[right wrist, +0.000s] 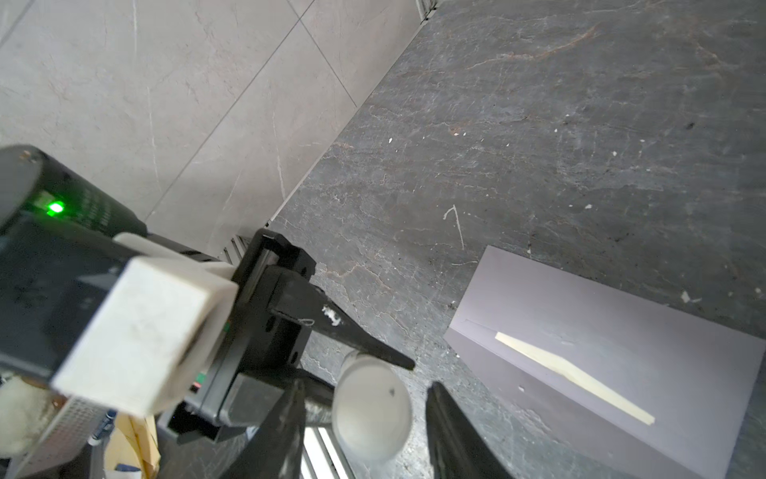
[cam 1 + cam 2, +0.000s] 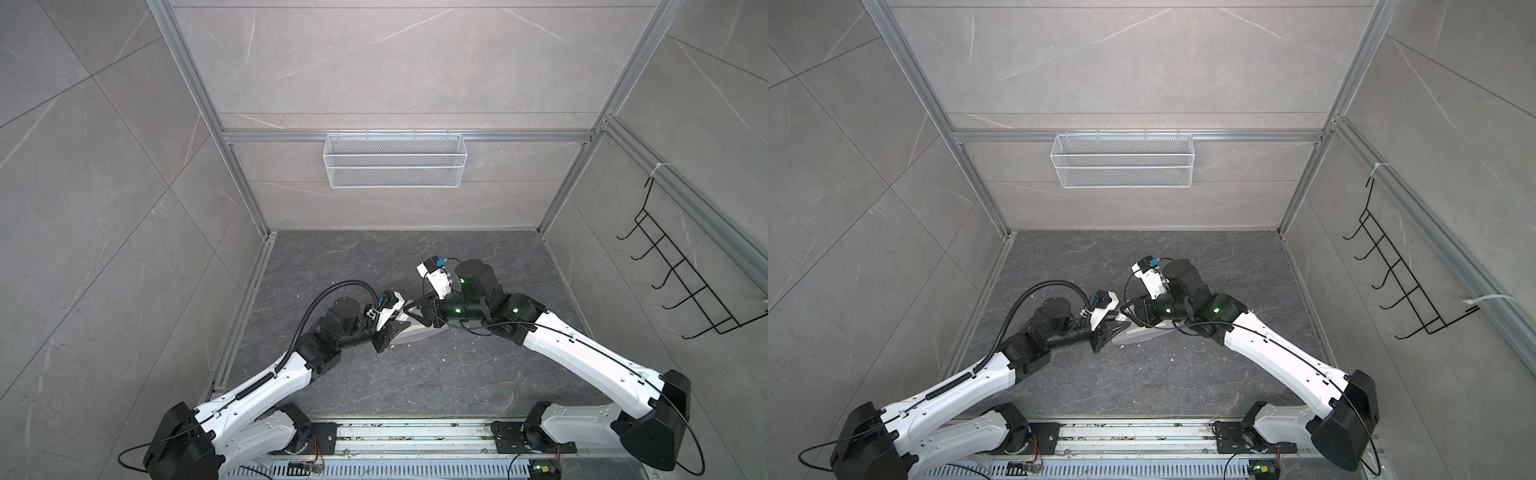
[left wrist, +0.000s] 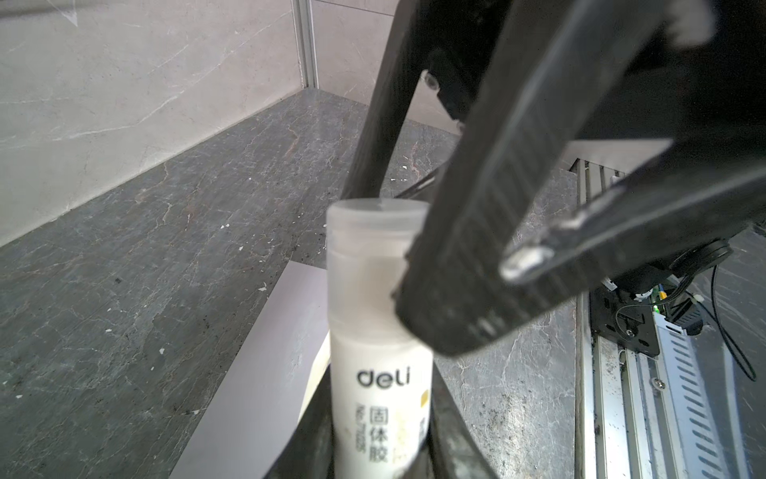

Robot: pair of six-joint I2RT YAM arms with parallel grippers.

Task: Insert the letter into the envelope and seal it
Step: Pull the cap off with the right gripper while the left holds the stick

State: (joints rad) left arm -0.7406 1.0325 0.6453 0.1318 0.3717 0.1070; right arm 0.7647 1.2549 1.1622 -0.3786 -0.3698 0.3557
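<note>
The left gripper (image 3: 380, 414) clamps a white cylindrical plastic glue stick (image 3: 379, 356). The pale lavender-grey paper envelope (image 1: 601, 331) lies midway between the desk's (image 1: 539, 124) side edges, the tan paper letter's (image 1: 576, 375) edge showing inside. The right gripper (image 1: 367, 385) has its jaws apart around the translucent cap (image 3: 369, 232).

**Left arm** (image 2: 266, 382), **right arm** (image 2: 590, 357): glossy white link shells, black joint housings, rounded black elbow caps (image 2: 660, 419).
- Left arm: black corrugated conduit (image 2: 316, 301).
- Right arm: thin black cable (image 2: 606, 356) clipped along the shell; green status lights (image 2: 457, 311).
- Wrists: white camera housings (image 2: 434, 278), blue connectors (image 2: 440, 262).
- Bases: black screwed base plates (image 2: 509, 440).
- Fingers (image 3: 497, 199): black, tapered, ribbed, white-smeared.
</note>
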